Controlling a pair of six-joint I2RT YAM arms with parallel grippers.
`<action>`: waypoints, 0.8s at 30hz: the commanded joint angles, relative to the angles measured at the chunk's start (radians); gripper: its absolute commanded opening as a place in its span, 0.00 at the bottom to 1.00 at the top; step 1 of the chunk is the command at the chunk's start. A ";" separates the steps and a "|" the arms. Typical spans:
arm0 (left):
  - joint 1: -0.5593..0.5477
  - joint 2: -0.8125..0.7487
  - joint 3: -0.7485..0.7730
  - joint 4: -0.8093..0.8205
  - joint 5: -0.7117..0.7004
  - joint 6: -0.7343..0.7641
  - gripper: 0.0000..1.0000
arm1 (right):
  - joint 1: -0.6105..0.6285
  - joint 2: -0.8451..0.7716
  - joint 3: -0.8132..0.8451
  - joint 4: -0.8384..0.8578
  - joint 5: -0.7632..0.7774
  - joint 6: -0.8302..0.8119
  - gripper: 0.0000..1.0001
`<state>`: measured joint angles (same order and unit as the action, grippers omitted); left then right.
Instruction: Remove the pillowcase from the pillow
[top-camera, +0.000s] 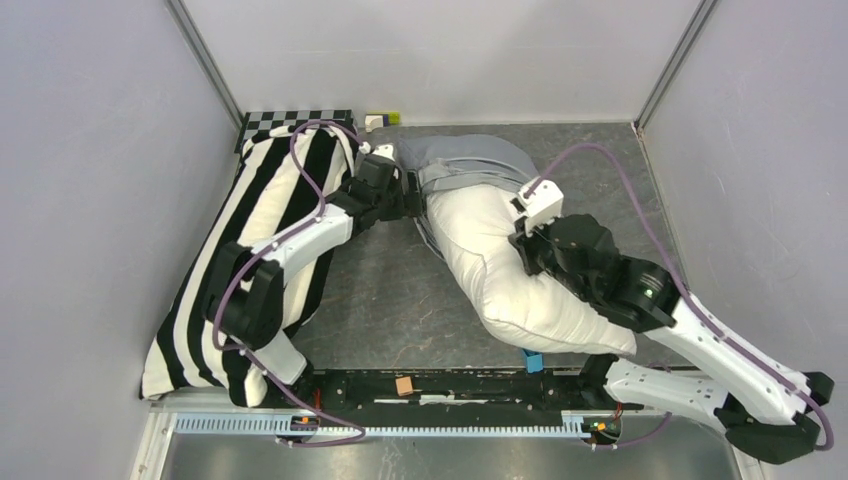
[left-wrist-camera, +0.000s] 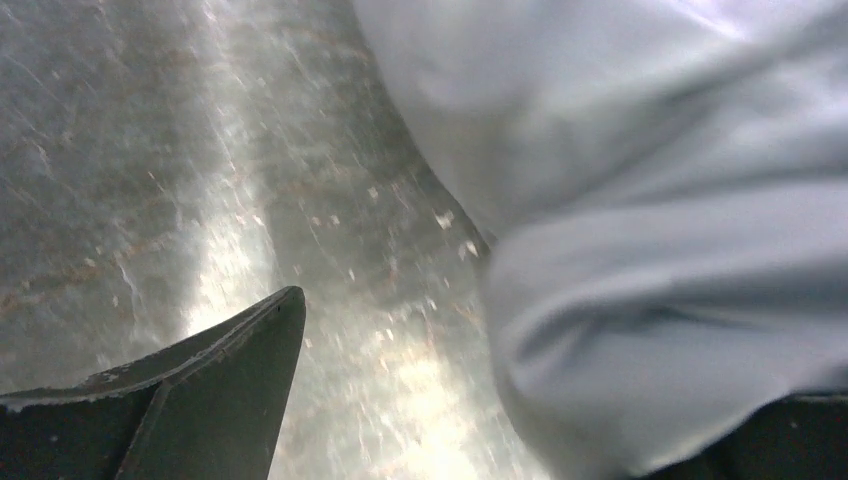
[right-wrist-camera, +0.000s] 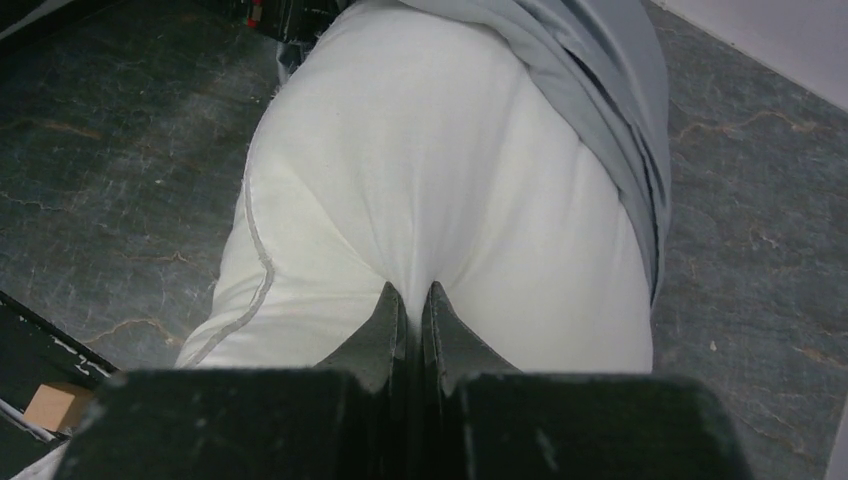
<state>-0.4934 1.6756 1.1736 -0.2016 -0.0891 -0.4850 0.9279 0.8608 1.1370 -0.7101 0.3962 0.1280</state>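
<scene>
The white pillow (top-camera: 500, 275) lies across the middle of the table, and most of it is bare. The blue-grey pillowcase (top-camera: 470, 160) is bunched over its far end. My left gripper (top-camera: 415, 200) is at the pillowcase's left edge. In the left wrist view it (left-wrist-camera: 520, 400) is open: one finger (left-wrist-camera: 230, 390) is bare over the table, and a fold of pillowcase (left-wrist-camera: 660, 300) lies over the other. My right gripper (top-camera: 522, 245) is shut on a pinch of the pillow's white fabric (right-wrist-camera: 440, 190), with its fingertips (right-wrist-camera: 413, 295) pressed together; the pillowcase (right-wrist-camera: 610, 110) lies beyond.
A long black-and-white striped pillow (top-camera: 250, 250) lies along the left wall under the left arm. A checkerboard (top-camera: 295, 120) and a small green-white object (top-camera: 382, 120) sit at the back. An orange block (top-camera: 404, 385) and a blue piece (top-camera: 533, 362) sit by the near rail. Walls enclose three sides.
</scene>
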 joint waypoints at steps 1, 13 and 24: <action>-0.047 -0.183 -0.039 -0.114 0.064 0.008 0.98 | 0.000 0.086 -0.021 0.263 -0.043 -0.025 0.00; -0.108 -0.563 -0.191 -0.214 0.307 -0.153 1.00 | 0.000 0.260 -0.134 0.561 -0.249 0.015 0.00; -0.200 -0.706 -0.370 -0.036 0.190 -0.492 1.00 | -0.001 0.219 -0.135 0.559 -0.327 0.032 0.76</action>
<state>-0.6773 1.0157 0.7975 -0.3195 0.1501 -0.8406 0.9257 1.1481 0.9905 -0.1814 0.0498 0.1558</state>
